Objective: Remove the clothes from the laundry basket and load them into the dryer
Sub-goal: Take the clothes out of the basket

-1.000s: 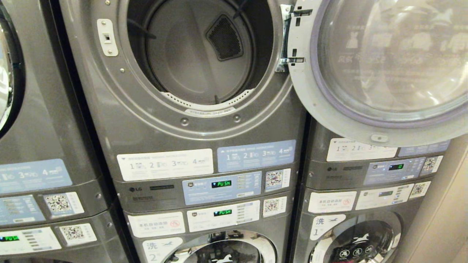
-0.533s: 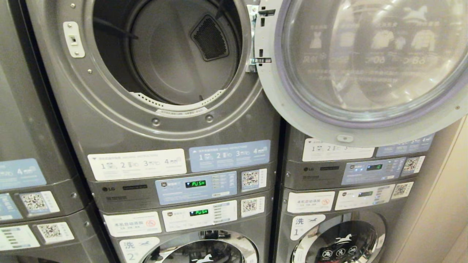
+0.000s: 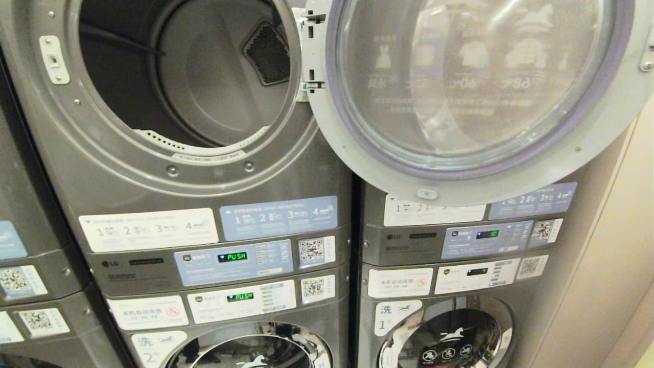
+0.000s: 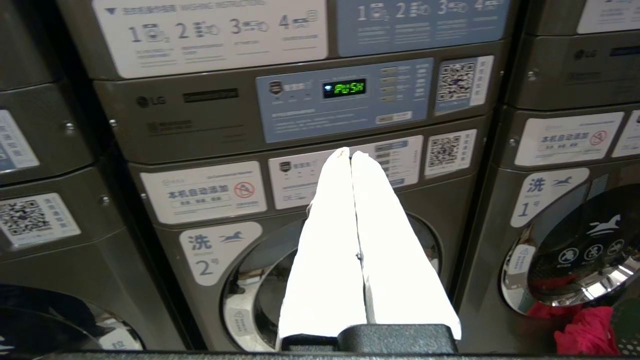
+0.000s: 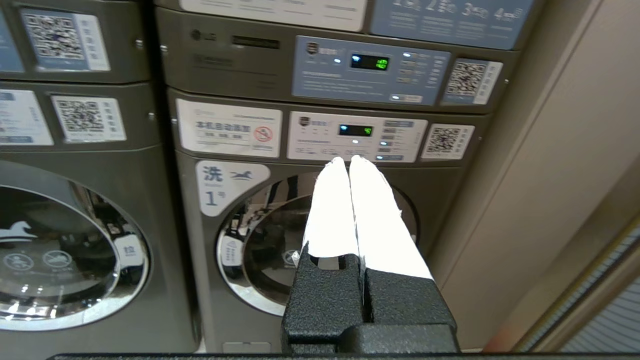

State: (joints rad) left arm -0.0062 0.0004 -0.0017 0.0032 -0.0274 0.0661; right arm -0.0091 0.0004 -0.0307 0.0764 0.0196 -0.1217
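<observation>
The dryer [image 3: 127, 174] is the upper grey machine, and its empty drum [image 3: 204, 87] stands open. Its round glass door [image 3: 475, 92] is swung wide to the right, in front of the neighbouring machine. Neither arm shows in the head view. My left gripper [image 4: 350, 152] is shut with nothing in it and points level at the panel above washer 2. My right gripper [image 5: 348, 160] is shut and empty too, facing washer 1. A bit of red clothes [image 4: 582, 332] shows low down beside washer 1 in the left wrist view. I cannot make out the laundry basket itself.
Below the dryers sit washer 2 [image 4: 250, 290] and washer 1 [image 5: 260, 235], both with doors closed. Another grey stack [image 3: 25, 255] stands to the left. A beige wall [image 5: 550, 175] closes off the right side. A green "PUSH" display [image 3: 232, 257] glows under the open dryer.
The whole head view has slid to the left, so the camera has swung right. The machines and the open door have not moved relative to each other.
</observation>
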